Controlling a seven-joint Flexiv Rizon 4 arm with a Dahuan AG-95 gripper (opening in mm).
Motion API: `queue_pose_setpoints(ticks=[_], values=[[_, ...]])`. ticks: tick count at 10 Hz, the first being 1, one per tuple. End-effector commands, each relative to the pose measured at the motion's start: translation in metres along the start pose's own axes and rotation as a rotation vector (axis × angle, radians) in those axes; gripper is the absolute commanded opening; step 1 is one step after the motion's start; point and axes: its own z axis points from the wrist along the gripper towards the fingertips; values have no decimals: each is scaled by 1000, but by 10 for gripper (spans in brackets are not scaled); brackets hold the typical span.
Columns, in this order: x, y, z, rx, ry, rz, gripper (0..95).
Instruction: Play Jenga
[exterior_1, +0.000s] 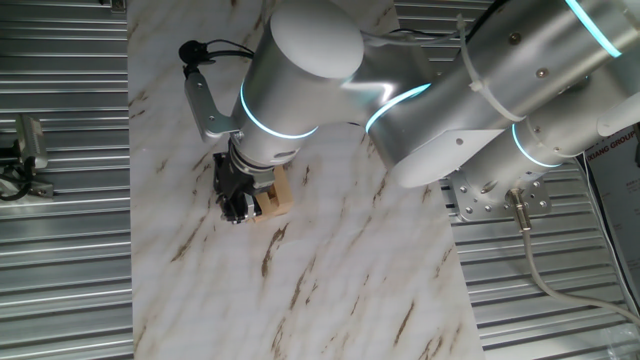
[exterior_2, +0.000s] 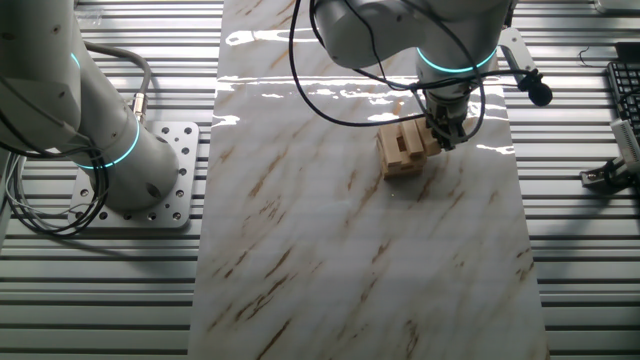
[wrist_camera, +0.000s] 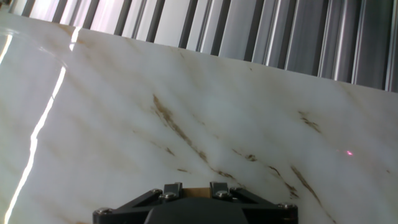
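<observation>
The Jenga stack is a small low pile of tan wooden blocks on the marble-patterned tabletop. In one fixed view it peeks out from under the wrist. My gripper is down at the stack's far right side, its black fingers against the blocks. In one fixed view the gripper sits just left of the stack. In the hand view the fingers show at the bottom edge with a tan block filling the gap between them. The rest of the stack is hidden there.
The marble top is bordered by ribbed metal on both sides. The arm's base stands on a bolted plate at the left. A black cable mount juts from the wrist. A keyboard lies at the far right.
</observation>
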Motion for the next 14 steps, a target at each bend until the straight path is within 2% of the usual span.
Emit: queue_pose_setpoints(ticks=[1,5,14], values=[[-1,0,0,-1,2,1,0],[-3,0,0,-1,13,1,0],[-7,0,1,-2,14,2,0]])
